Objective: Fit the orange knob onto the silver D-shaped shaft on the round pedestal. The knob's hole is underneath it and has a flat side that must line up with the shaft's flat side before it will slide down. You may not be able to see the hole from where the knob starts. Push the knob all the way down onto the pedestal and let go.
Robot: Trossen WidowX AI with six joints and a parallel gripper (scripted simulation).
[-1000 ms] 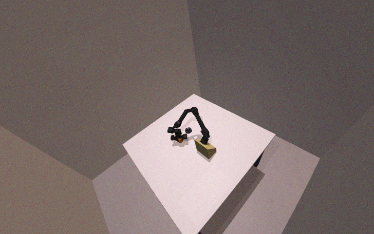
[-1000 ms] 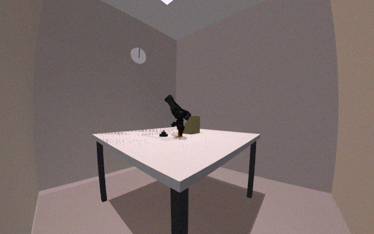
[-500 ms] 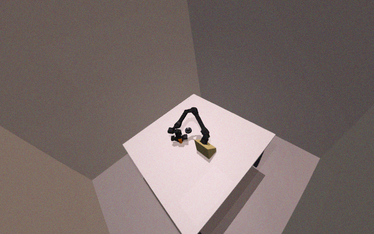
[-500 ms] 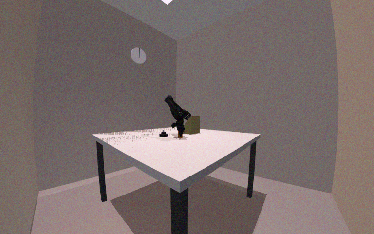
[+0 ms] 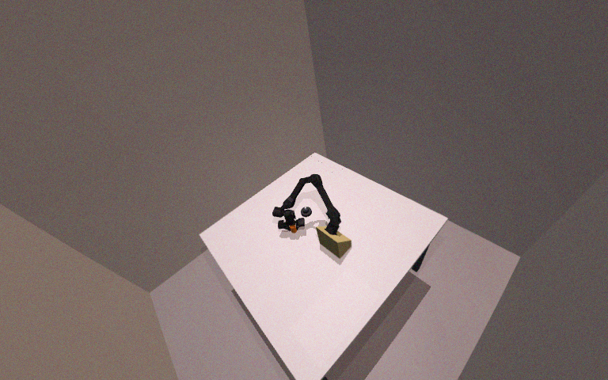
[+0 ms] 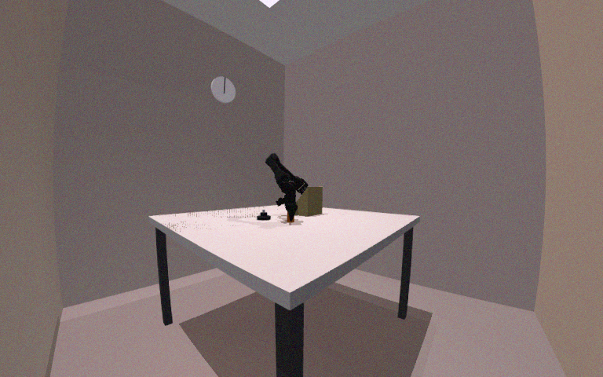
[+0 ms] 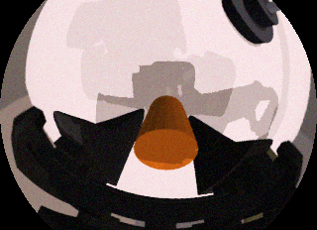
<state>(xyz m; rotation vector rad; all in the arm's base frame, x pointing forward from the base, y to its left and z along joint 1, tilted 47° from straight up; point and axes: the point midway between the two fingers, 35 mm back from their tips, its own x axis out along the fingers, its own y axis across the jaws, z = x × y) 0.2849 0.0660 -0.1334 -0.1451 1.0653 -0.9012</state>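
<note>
The orange knob [image 5: 293,229] [image 6: 288,218] [image 7: 165,148] is upright at the table surface, between my fingers. In the wrist view its broad end faces the camera. My gripper [image 5: 293,226] [image 6: 290,216] [image 7: 166,116] points down around it, low over the table. The fingers are open, one close on each side of the knob. The dark round pedestal [image 5: 304,214] [image 6: 263,217] [image 7: 242,22] stands apart from the knob, at the upper right of the wrist view. Its silver shaft [image 7: 273,8] shows only partly there. The shaft's flat side cannot be made out, and the knob's hole is hidden.
The arm [image 5: 298,189] [image 6: 282,175] bends over the white table [image 5: 307,301] [image 6: 290,257] from an olive wedge-shaped block [image 5: 338,245] [image 6: 313,201] at its base. In the top view the pedestal lies between the arm's base and the gripper.
</note>
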